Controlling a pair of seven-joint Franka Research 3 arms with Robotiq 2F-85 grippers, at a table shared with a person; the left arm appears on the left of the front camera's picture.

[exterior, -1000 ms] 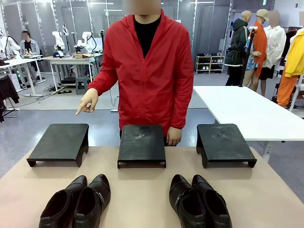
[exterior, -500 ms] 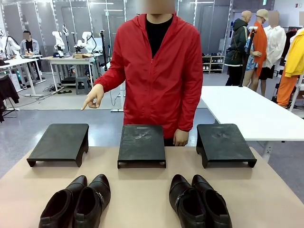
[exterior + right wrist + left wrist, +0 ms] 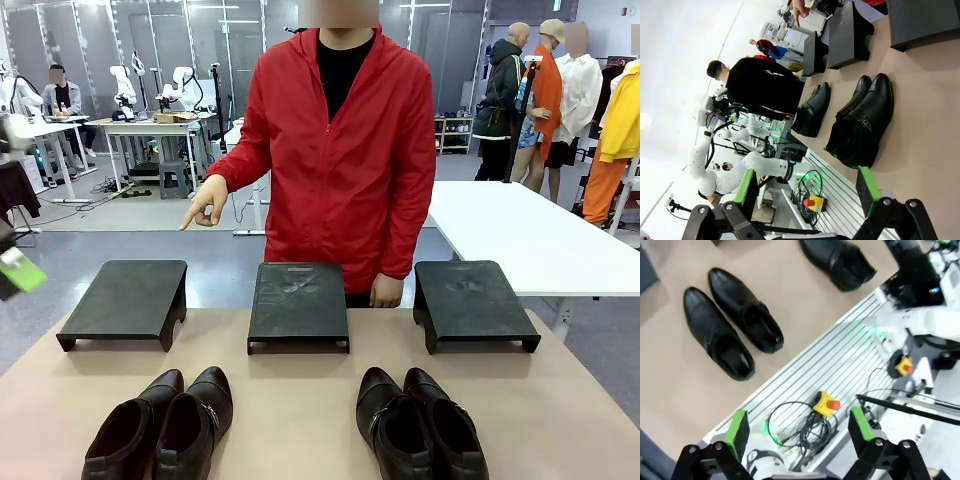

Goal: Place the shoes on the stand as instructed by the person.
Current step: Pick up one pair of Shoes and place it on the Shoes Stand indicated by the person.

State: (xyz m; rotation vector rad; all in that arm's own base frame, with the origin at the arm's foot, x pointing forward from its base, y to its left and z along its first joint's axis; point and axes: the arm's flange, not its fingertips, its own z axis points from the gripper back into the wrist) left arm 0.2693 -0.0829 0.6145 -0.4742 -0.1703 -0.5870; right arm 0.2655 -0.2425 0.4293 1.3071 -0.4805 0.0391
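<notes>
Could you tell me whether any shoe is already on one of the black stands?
No, the left stand, middle stand and right stand are bare; the left pair and right pair rest on the table.

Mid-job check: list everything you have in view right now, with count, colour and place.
Shoes: two pairs, glossy black; left pair and right pair on the near side of the table.
Stands: three, black, in a row at the far side; left stand, middle stand, right stand, nothing on them.
Table: one, tan.
Emergency stop buttons: two, yellow with red caps, on the ribbed base beside the table.
People: several, one in a red jacket, far side; pointing hand aimed down toward the left stand, other hand beside the middle stand.
Left gripper: open, holding nothing.
Right gripper: open, holding nothing.
</notes>
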